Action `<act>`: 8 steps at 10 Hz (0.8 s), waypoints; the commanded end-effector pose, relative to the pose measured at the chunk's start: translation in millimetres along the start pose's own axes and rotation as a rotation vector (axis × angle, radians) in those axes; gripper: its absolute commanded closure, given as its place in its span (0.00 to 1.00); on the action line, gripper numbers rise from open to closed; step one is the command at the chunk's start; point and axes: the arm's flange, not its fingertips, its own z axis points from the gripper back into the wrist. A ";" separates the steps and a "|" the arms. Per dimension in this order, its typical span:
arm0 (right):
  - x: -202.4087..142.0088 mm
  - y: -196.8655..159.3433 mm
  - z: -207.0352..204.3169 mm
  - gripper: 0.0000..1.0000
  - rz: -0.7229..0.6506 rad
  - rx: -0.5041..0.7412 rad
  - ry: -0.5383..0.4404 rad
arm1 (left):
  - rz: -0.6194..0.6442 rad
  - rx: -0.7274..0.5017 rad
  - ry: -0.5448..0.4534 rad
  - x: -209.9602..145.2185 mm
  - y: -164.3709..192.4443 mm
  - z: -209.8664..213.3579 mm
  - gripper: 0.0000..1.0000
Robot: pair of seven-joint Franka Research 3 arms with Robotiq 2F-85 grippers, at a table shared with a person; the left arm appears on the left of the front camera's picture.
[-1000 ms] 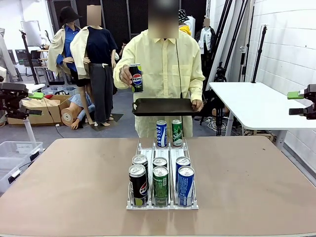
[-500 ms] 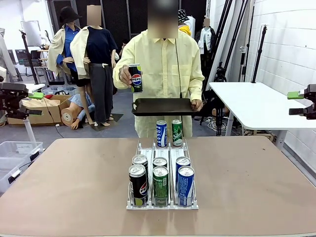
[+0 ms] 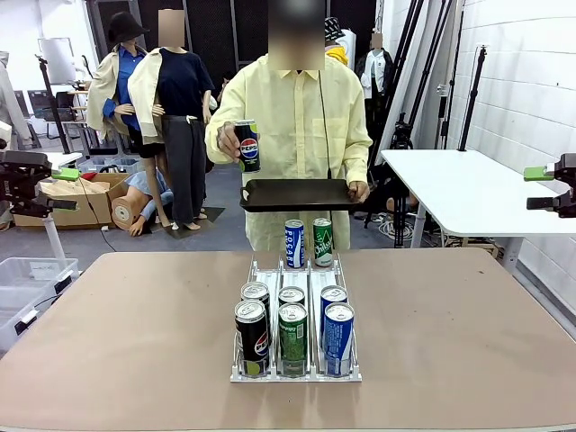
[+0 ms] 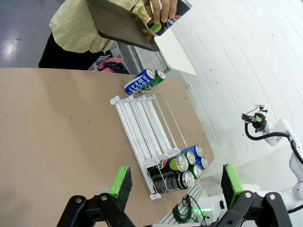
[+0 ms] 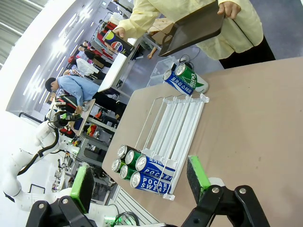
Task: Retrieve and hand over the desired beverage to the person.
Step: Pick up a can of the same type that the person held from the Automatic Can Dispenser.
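moved: cola can (image 3: 247, 146) in the person's (image 3: 297, 117) raised hand (image 3: 229, 141) | direction: slight dip toward 6 o'clock, front view | result: can's base a touch nearer the black tray (image 3: 297, 193)

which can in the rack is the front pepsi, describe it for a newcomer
Find the clear three-lane rack in the middle of the table. At its end nearest the robot, take the front row, robot's left lane. That Pepsi can is black with a round logo, unlike the green can and blue can beside it.
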 end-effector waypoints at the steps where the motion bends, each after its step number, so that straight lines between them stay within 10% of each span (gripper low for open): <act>1: 1.7 -0.2 -0.9 0.00 -0.003 0.012 -0.004 | 0.005 -0.004 -0.009 0.5 -1.2 0.9 0.00; 8: 1.7 -0.2 -0.9 0.00 -0.003 0.012 -0.004 | 0.005 -0.004 -0.009 0.5 -1.2 0.9 0.00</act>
